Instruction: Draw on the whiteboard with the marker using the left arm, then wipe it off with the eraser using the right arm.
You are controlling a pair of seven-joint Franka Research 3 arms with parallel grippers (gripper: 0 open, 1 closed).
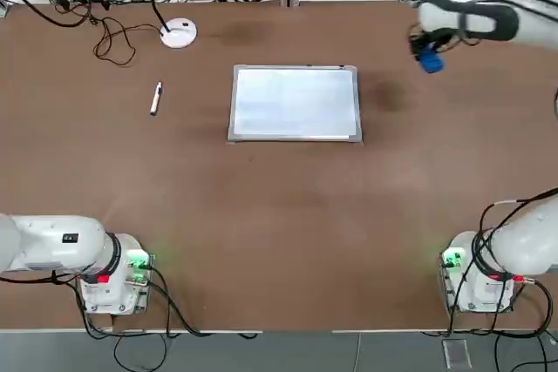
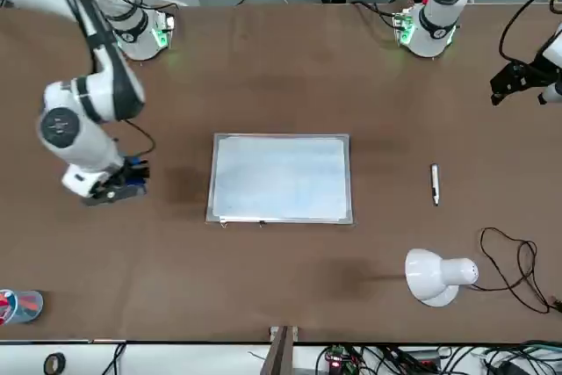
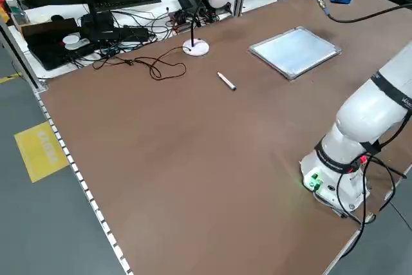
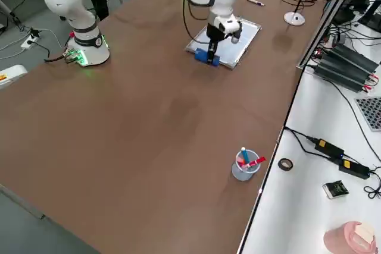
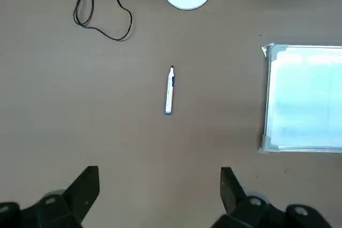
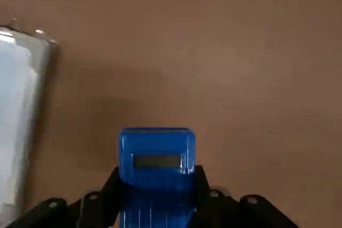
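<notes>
The whiteboard (image 1: 296, 102) (image 2: 281, 177) lies flat mid-table, its surface looking blank. A white marker (image 1: 156, 98) (image 5: 169, 90) lies loose on the table to the board's left. My right gripper (image 1: 427, 54) (image 6: 156, 190) hangs above the table beyond the board's right edge, shut on the blue eraser (image 1: 429, 61) (image 6: 156, 156) (image 4: 206, 56). Raised high at the table's left side, my left gripper (image 2: 505, 87) (image 5: 157, 185) looks down on the marker and stands open with nothing between its fingers.
A white desk lamp (image 1: 179, 32) (image 2: 435, 277) and its looped cable (image 1: 109, 41) sit at the far left. A clear cup with pens (image 4: 244, 165) (image 2: 19, 305) stands at the far right corner. Bare brown table surrounds the board.
</notes>
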